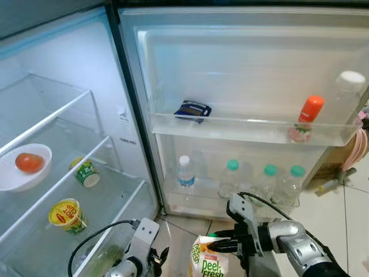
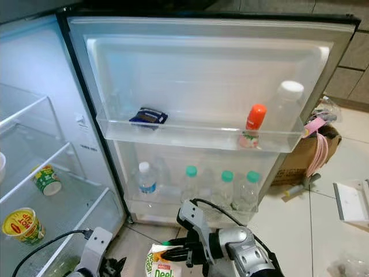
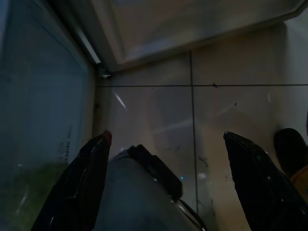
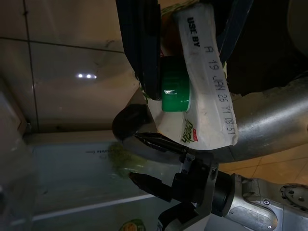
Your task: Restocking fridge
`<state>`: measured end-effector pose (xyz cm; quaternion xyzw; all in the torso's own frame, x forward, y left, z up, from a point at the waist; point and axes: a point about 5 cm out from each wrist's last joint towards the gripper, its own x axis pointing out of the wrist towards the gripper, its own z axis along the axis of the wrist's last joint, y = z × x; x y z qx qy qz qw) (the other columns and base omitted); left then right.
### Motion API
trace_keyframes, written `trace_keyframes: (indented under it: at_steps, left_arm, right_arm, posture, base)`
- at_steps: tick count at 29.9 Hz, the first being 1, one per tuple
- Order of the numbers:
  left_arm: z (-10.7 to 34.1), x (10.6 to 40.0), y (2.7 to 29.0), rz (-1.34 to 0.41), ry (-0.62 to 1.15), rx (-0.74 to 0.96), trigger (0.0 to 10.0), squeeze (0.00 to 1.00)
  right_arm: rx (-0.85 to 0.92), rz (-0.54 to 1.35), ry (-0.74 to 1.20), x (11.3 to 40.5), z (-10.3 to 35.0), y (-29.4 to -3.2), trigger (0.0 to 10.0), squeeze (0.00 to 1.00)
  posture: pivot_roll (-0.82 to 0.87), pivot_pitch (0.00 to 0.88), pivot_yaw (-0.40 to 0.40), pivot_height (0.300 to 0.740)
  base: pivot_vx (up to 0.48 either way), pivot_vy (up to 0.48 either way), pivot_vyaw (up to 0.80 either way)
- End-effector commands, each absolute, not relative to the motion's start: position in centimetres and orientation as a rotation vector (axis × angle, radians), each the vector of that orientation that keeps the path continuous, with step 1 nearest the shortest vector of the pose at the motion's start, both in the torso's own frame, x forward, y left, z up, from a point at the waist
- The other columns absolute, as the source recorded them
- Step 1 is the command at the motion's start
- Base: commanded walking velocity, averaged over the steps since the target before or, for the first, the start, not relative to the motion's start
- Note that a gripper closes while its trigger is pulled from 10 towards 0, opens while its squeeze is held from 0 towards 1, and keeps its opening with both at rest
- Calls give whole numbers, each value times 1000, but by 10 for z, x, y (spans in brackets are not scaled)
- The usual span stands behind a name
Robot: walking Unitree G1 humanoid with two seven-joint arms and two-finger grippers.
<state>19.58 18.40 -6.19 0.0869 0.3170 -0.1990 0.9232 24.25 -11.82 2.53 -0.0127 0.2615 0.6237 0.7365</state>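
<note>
we log an open fridge (image 1: pixel 86 115) with its door (image 2: pixel 207 75) swung wide. item held: a white juice carton (image 1: pixel 209 259) with a green cap (image 4: pixel 174 91), low in front of the door's bottom shelf, above the tiled floor (image 3: pixel 202 115); our right gripper (image 1: pixel 222 245) is clamped on its top, fingers to either side of the cap. our left gripper (image 3: pixel 163 163) hangs low by the fridge's lower corner, its fingers (image 3: pixel 84 178) spread apart and holding nothing. inside shelves: a white bowl (image 1: pixel 11 179) with a tomato (image 1: pixel 29 162), a green cup (image 1: pixel 86 172), a yellow-lidded noodle cup (image 1: pixel 67 215). upper door shelf: a dark packet (image 1: pixel 192 110), an orange-capped bottle (image 1: pixel 307 117), a white-capped bottle (image 1: pixel 346 92). lower door shelf: a row of water bottles (image 1: pixel 232 178). a cardboard box (image 2: pixel 305 158) stands on the floor beside the door.
</note>
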Motion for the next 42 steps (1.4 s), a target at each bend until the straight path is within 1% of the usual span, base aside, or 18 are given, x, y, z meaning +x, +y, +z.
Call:
trace_keyframes:
  at_steps: [1,4,11,16,20,27,31,33,38,42]
  left_arm:
    - [-65,191,190,-400,686,197,10000,0]
    - [-66,190,191,-385,698,204,10000,0]
    - [-67,190,191,-378,711,216,10000,0]
    - [-68,190,190,-383,717,225,10000,0]
    - [-67,191,189,-385,706,228,10000,0]
    - [-67,191,189,-383,704,236,10000,0]
    - [-67,191,188,-383,705,239,10000,0]
    - [-68,190,188,-384,717,249,10000,0]
    - [-68,190,188,-382,720,241,10000,0]
    - [-68,190,189,-384,716,242,10000,0]
  right_arm:
    - [-29,1378,567,242,25,-117,10000,0]
    - [-69,1319,559,246,22,-117,10000,0]
    - [-58,1330,560,245,22,-117,10000,0]
    - [-57,1332,559,245,23,-117,10000,0]
    - [-44,1344,556,244,23,-117,10000,0]
    - [-18,1369,541,244,27,-118,10000,0]
    - [-45,1351,541,245,25,-118,10000,0]
    - [-51,1335,547,246,23,-117,10000,0]
    - [-8,1364,539,245,26,-117,10000,0]
    - [5,1391,527,244,29,-117,10000,0]
  posture:
    - [-88,0,-29,592]
    - [-87,0,-30,592]
    - [-88,0,-30,592]
    - [-87,0,-29,592]
    - [-87,0,-28,592]
    - [-88,0,-29,631]
    - [-88,0,-28,651]
    - [-88,0,-28,651]
    - [-88,0,-28,651]
    - [-87,0,-28,676]
  base:
    - [0,0,0]
    - [0,0,0]
    - [0,0,0]
    - [-480,0,0]
    - [0,0,0]
    - [0,0,0]
    - [0,0,0]
    - [-139,0,0]
    - [-480,0,0]
    - [0,0,0]
